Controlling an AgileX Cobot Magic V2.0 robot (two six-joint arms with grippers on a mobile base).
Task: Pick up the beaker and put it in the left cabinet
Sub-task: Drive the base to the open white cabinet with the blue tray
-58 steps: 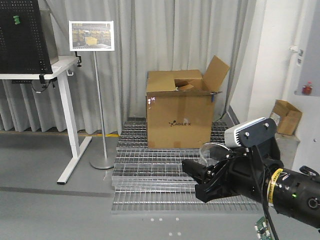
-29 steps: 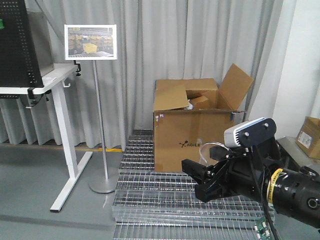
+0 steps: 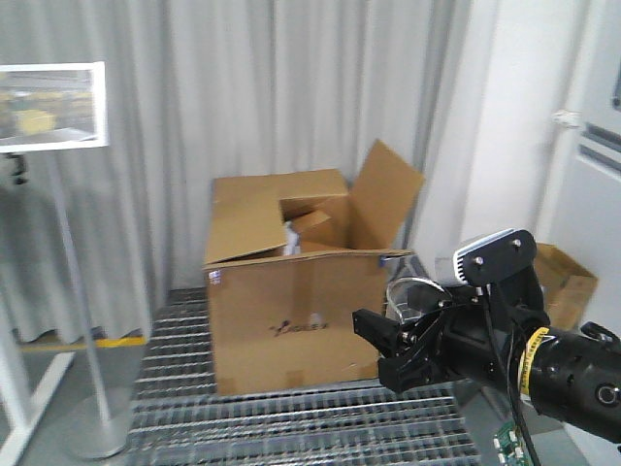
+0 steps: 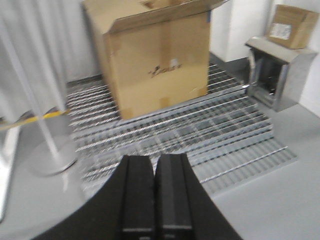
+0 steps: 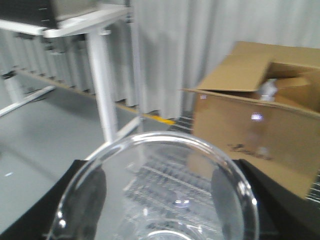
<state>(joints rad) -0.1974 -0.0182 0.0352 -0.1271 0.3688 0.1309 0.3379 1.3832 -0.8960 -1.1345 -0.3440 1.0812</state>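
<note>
- Background has slid leftward since the earlier frame, while the right gripper (image 3: 393,347) stays clamped on the beaker (image 3: 408,296), which is tipped between its fingers, rim toward the wrist camera.
- Holding nothing, the left gripper (image 4: 154,195) is pressed closed.
- Ahead of the pincer sits a cardboard box (image 3: 291,311); the left cabinet shows only in the right wrist view.

Beaker (image 5: 155,200) tipped between dark claw fingers (image 5: 91,194); cardboard box (image 5: 260,125) behind, desk leg (image 5: 102,90) left.
</note>
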